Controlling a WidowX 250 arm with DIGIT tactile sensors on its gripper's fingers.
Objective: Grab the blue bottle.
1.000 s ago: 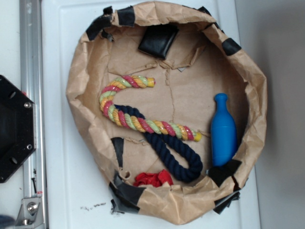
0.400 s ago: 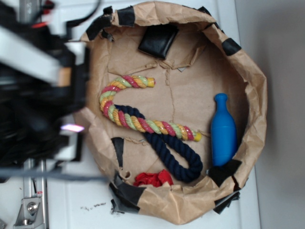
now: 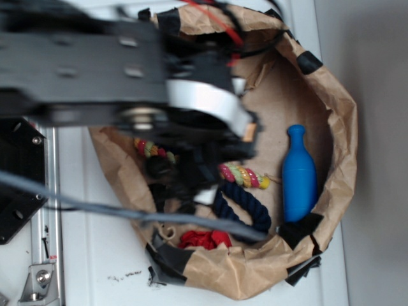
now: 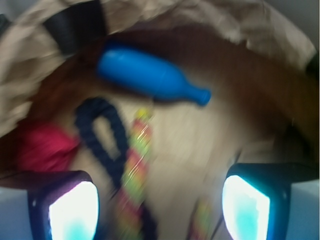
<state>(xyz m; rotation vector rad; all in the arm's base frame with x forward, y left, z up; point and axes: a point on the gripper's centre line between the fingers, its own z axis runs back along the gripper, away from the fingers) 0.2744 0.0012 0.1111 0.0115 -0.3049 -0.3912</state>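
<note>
My arm [image 3: 95,67] is blurred black with a silvery-white band, red wire and grey cable; my gripper [image 4: 159,200] fingers [image 4: 65,205] seem dark-framed, glowing white-cyan.

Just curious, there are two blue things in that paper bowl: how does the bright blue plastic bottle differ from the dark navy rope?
The bright blue plastic bottle is smooth and rigid; the dark navy rope is twisted and floppy. The bottle lies straight by the paper wall; the rope bends into a loop. The bottle is lighter blue. Both rest inside the brown paper bowl.
</note>
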